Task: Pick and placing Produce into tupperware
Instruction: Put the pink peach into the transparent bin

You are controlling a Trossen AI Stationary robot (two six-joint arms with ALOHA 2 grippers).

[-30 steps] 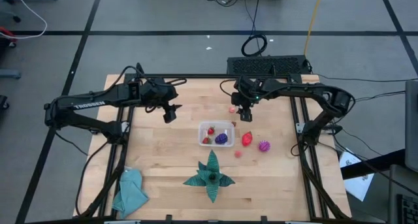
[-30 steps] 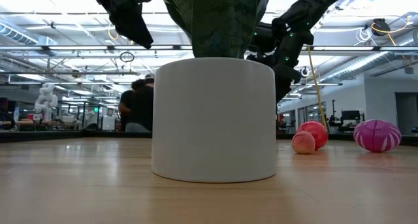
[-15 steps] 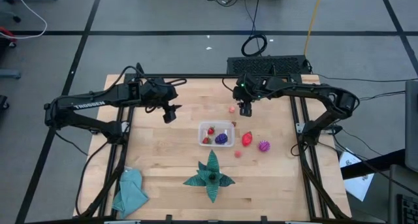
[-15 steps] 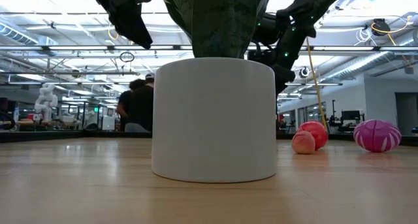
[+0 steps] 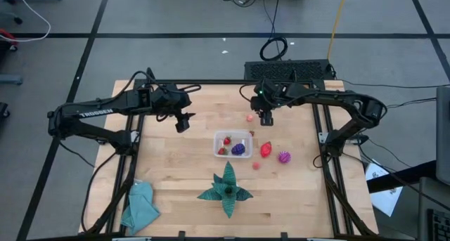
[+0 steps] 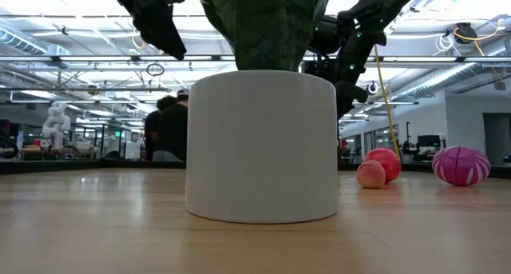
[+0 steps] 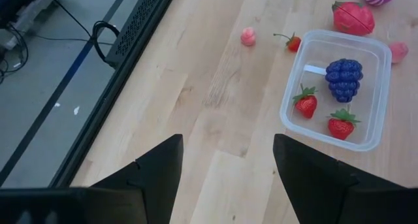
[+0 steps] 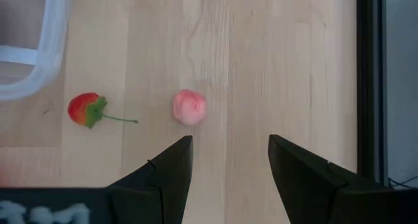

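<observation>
I find the tupperware [image 5: 233, 144] near the middle of the worktop [image 5: 176, 171], upright and without a lid. It holds a purple grape cluster [image 7: 343, 79] and two strawberries [image 7: 306, 102], all three lying apart on its floor.

The other produce lies loose on the wood. A small pink fruit [image 8: 189, 107] and a stemmed red fruit [image 8: 87, 110] rest between the tupperware and the far edge, close to each other but not touching. A larger red fruit [image 5: 266, 150] sits just beside the tupperware wall on the right-edge side, a spiky magenta ball [image 5: 284, 157] lies a little further toward the right edge, and another small pink fruit [image 5: 256, 166] lies on the near side of the red one.

My right tool [image 5: 266, 119] hangs above the wood near the far edge, just beside the small pink fruit; its fingers stand apart and hold nothing. My left tool [image 5: 182, 124] hangs toward the far-left part of the worktop, well apart from the tupperware, fingers spread and empty.

A dark-green leafy plant [image 5: 226, 190] in a white pot [image 6: 262, 144] stands near the front edge. A teal cloth [image 5: 140, 204] lies at the near-left corner.
</observation>
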